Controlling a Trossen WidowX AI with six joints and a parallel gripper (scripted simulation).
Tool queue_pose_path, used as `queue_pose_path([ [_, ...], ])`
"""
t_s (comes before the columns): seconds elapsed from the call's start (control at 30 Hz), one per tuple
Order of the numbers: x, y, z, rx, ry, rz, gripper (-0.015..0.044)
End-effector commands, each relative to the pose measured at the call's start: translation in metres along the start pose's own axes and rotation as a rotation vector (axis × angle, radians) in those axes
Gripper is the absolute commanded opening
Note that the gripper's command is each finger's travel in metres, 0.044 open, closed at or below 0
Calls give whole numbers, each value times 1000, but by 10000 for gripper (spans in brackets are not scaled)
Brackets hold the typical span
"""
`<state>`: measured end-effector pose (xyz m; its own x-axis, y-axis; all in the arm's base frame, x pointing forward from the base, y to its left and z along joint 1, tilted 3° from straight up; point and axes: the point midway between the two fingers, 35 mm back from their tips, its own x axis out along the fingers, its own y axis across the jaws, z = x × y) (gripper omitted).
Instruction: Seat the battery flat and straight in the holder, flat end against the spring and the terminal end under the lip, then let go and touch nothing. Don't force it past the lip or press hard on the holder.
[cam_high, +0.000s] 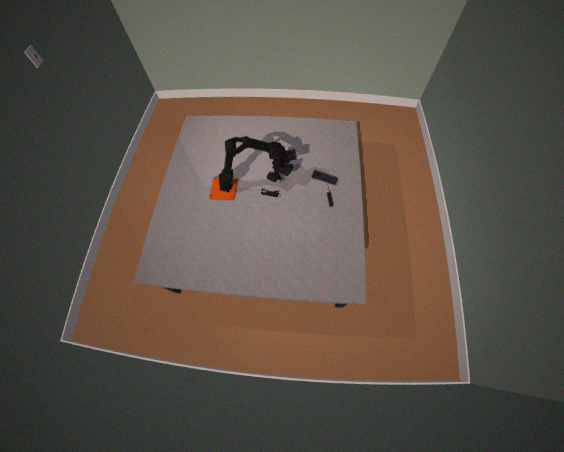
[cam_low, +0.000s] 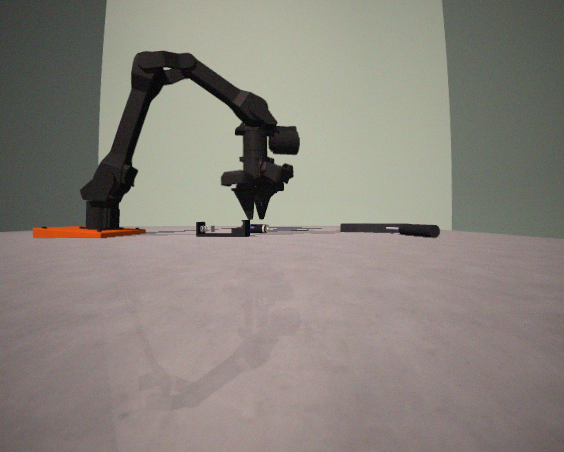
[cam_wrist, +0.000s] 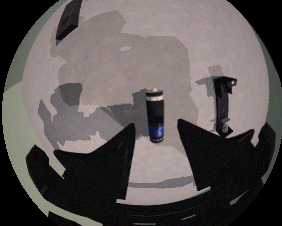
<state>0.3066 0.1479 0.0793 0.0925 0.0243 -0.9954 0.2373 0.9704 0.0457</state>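
A grey table (cam_high: 240, 250) carries a black robot arm (cam_low: 150, 100) on an orange base plate (cam_high: 222, 190), bent over so its gripper (cam_low: 255, 212) points straight down just above the table. The jaws stand about half apart, holding nothing, above the small dark battery (cam_wrist: 155, 117) lying on the table. The empty black holder (cam_wrist: 222, 104) sits just beside it, not touching.

A matte black arm (cam_low: 150, 95) of blocky, angular links is seen, mounted on a flat orange base plate (cam_low: 87, 232) and ended by a gripper (cam_low: 254, 216) with two dark, tapered, pointed fingers, a rounded black housing being carried at the wrist (cam_low: 284, 140).
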Motion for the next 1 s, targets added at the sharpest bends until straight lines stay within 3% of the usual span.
queue_pose_path([
  [0.0,10,0,-1,7,11,-4,224],
  [0.43,29,-1,-3,7,11,-4,224],
  [0.6,29,-1,-3,7,11,-4,93],
  [0.97,14,-1,-2,7,11,-4,63],
])
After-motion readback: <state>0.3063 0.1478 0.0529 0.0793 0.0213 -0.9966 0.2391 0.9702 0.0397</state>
